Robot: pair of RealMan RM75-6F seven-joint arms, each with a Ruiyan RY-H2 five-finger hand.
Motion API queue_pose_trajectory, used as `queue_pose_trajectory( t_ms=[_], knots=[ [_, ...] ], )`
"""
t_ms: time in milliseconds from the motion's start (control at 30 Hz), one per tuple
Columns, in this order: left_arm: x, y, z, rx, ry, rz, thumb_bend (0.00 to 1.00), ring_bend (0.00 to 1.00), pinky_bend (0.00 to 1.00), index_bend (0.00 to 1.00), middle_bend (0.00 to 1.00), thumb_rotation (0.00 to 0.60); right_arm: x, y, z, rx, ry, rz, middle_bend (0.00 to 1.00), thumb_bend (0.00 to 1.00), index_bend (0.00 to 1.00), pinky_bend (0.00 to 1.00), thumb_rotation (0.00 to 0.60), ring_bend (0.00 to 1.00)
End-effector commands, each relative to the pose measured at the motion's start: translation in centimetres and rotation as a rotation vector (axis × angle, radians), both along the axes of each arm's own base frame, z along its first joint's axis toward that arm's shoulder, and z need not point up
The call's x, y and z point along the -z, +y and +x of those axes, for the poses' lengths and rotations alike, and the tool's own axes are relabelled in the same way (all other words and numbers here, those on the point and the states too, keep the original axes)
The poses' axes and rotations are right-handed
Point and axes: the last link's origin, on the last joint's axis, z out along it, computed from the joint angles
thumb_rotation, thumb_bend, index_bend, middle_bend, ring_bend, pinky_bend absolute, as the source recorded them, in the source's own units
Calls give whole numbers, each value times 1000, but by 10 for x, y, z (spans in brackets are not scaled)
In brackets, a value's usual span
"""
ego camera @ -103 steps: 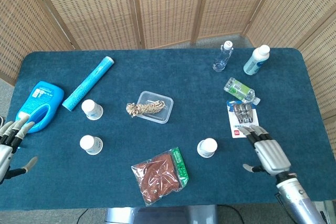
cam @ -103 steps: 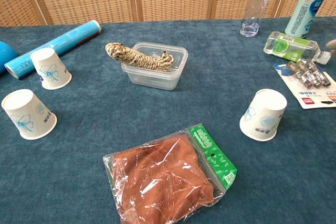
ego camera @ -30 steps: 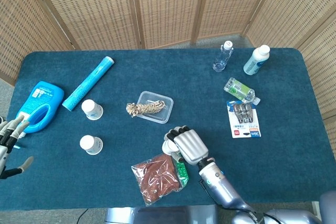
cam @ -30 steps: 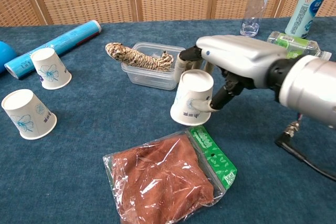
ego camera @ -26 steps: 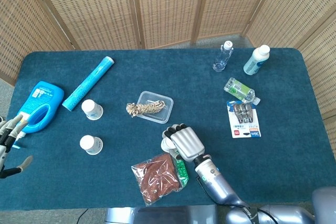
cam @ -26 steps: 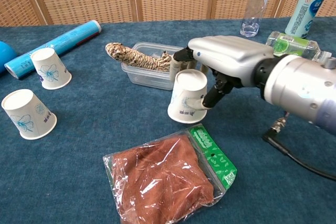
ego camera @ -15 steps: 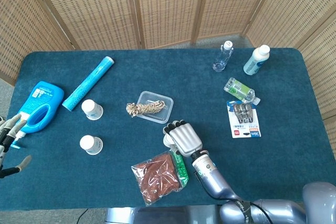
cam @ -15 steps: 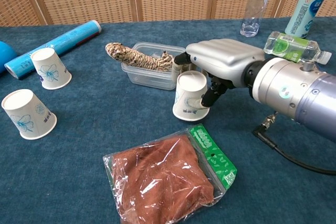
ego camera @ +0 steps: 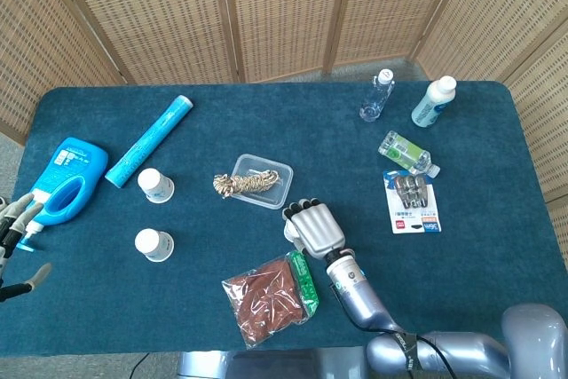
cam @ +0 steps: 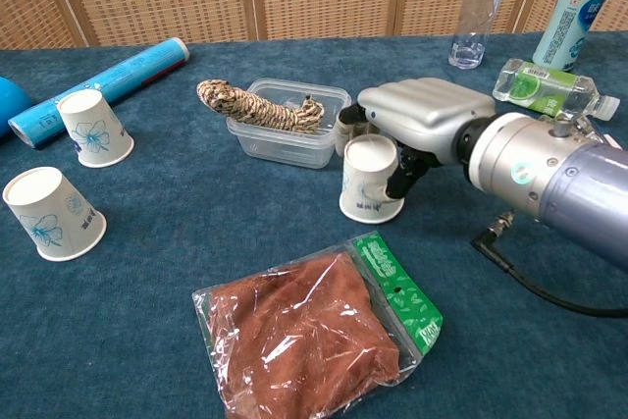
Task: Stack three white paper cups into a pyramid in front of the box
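Note:
An upside-down white paper cup (cam: 371, 180) stands on the blue table just in front of the clear plastic box (cam: 289, 126), by its right corner. My right hand (cam: 417, 123) grips this cup from behind and the right, fingers wrapped around it. In the head view my right hand (ego camera: 312, 227) covers the cup. Two more upside-down cups (cam: 93, 128) (cam: 51, 213) stand apart at the left, also seen in the head view (ego camera: 155, 185) (ego camera: 153, 244). My left hand (ego camera: 13, 228) hovers at the table's left edge, fingers spread, holding nothing.
A coil of rope (cam: 257, 105) lies in the box and overhangs its left side. A bagged brown cloth (cam: 314, 331) lies near the front edge. A blue detergent bottle (ego camera: 67, 175) and blue tube (ego camera: 149, 139) lie left. Bottles (ego camera: 377, 95) (ego camera: 433, 100) (ego camera: 406, 153) and a pack of correction tapes sit right.
My right hand has carried the cup from the right side to the box's front, lowered it and shifted it slightly right; the cup now stands flat. The left hand barely moved.

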Motion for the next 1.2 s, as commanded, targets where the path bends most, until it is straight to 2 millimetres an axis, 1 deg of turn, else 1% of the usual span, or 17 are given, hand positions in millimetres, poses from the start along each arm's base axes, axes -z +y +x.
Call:
queue_pose_trajectory(
  t_ms=[33, 133, 200, 300, 367, 467, 567, 800, 900, 1000, 1133, 1200],
  knots=[
    [0, 0, 0, 0, -1, 0, 346, 0, 0, 0, 0, 600, -1, 3, 0, 6, -6, 10, 341, 223, 246, 354, 600, 266],
    [0, 0, 0, 2, 0, 0, 346, 0, 0, 0, 0, 600, -2, 5, 0, -5, -9, 19, 313, 96, 98, 355, 600, 248],
    [0, -1, 1, 3, 1, 0, 347, 0, 0, 0, 0, 600, -3, 8, 1, 2, -22, 39, 268, 39, 18, 355, 600, 227],
    [1, -1, 1, 3, 2, -1, 347, 0, 0, 0, 0, 600, -7, 10, 5, -12, -38, 46, 210, 6, 0, 354, 600, 203],
    [0, -1, 1, 2, 1, 0, 347, 0, 0, 0, 0, 600, -11, 14, 8, -27, -58, 48, 190, 0, 0, 354, 600, 202],
    [0, -1, 0, 0, 0, 2, 346, 0, 0, 0, 0, 600, -20, 17, 13, -59, -86, 34, 182, 0, 0, 354, 600, 201],
    [-1, -1, 0, 1, -3, 3, 347, 0, 0, 0, 0, 600, -32, 18, 10, -91, -112, 2, 183, 0, 0, 355, 600, 201],
    [1, -2, 1, 2, 2, -2, 347, 0, 0, 0, 0, 600, -66, 5, -17, -97, -199, -79, 196, 0, 0, 354, 600, 201],
    [3, -2, 2, 3, 6, -4, 346, 0, 0, 0, 0, 600, -85, -1, -28, -95, -228, -117, 200, 0, 0, 354, 600, 202],
    [4, -2, 2, 1, 7, -7, 347, 0, 0, 0, 0, 600, -105, -2, -43, -88, -250, -151, 200, 0, 0, 353, 600, 201],
    [5, -2, 1, -10, 3, -13, 347, 0, 0, 0, 0, 600, -133, 2, -73, -63, -255, -195, 203, 0, 14, 354, 600, 201],
    [4, 2, 2, -9, -2, -13, 346, 0, 0, 0, 0, 600, -147, 7, -93, -40, -257, -219, 204, 0, 15, 354, 600, 201]
  ],
)
